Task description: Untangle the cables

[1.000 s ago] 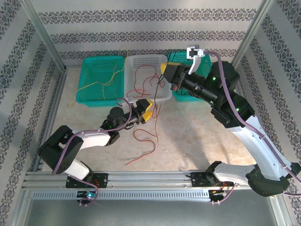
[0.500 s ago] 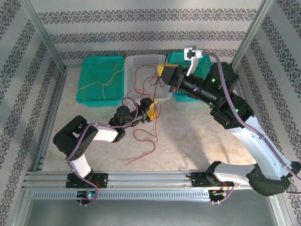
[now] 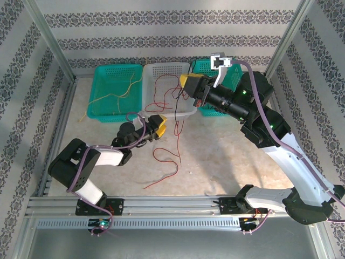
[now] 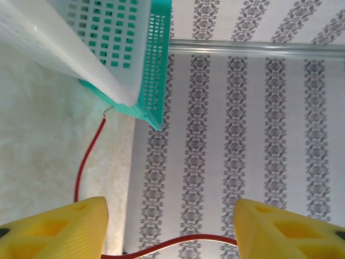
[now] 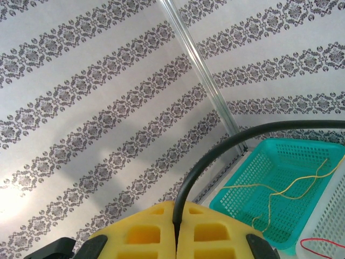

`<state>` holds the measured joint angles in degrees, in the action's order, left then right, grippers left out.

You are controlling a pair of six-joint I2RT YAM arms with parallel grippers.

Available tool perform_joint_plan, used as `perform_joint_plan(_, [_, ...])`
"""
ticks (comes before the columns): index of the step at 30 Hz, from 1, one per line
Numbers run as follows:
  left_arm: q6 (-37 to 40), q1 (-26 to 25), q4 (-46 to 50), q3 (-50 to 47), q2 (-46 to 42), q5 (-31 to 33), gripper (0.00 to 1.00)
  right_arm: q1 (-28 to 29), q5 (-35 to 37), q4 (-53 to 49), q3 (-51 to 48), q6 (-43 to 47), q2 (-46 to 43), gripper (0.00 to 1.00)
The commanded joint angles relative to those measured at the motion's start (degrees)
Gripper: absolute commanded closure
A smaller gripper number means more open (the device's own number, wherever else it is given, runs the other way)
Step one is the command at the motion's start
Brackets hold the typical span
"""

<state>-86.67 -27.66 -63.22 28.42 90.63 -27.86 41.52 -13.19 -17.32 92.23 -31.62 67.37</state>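
My right gripper hangs over the white basket, shut on a black cable that drops past the basket's front edge to the table. In the right wrist view that black cable arcs out from between the closed yellow pads of the right gripper. My left gripper is low in front of the white basket, open. In the left wrist view a red cable runs across the gap of the left gripper. More red cable curls on the table and lies in the white basket.
A green basket at the back left holds a yellow cable, also seen from the right wrist as the yellow cable. A second green basket stands right of the white one. Patterned walls and metal posts enclose the table.
My left gripper has drawn back to the left from the black cable, and its arm has shifted. My right gripper shifted slightly with the black cable still in it.
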Motion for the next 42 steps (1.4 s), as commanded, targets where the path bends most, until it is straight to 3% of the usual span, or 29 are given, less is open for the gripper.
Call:
perform_joint_plan(1, [15.24, -0.63, 9.10, 3.00, -4.22, -7.18, 0.41, 0.74, -1.34, 2.03, 0.14, -0.73, -1.35, 1.00])
perform_joint_plan(4, [28.94, -1.88, 22.29, 5.02, -10.14, -4.59, 0.40, 0.72, -1.64, 2.25, 0.31, -0.97, -1.52, 1.00])
perform_joint_plan(7, [39.49, -3.16, 30.41, 5.23, -14.06, -0.16, 0.31, 0.63, -1.93, 2.56, 0.50, -1.17, -1.48, 1.00])
perform_joint_plan(11, [41.73, -3.23, 22.52, 2.94, -12.79, -0.74, 0.29, 0.65, -2.34, 2.91, 0.50, -1.77, -1.28, 1.00])
perform_joint_plan(16, [48.18, -4.85, 17.20, 3.82, -8.77, -2.09, 0.38, 0.51, -2.91, 3.49, 0.89, -2.57, -1.04, 1.00])
perform_joint_plan(21, [49.00, -4.95, 8.08, 4.33, -5.17, -3.89, 0.38, 0.48, -3.55, 3.34, 1.38, -3.10, -0.99, 1.00])
perform_joint_plan(30, [49.59, -5.13, 4.92, 6.18, -0.95, -6.89, 0.41, 0.23, -4.03, 3.66, 1.73, -3.89, -0.23, 1.00])
perform_joint_plan(38, [52.20, -5.69, 8.64, 10.23, 0.77, -4.41, 0.47, 0.33, -4.49, 3.87, 2.02, -4.66, 0.65, 1.00])
perform_joint_plan(42, [53.18, -5.74, 9.35, 10.95, 0.82, -3.69, 0.56, 0.31, -3.96, 3.73, 1.73, -4.68, 0.50, 1.00])
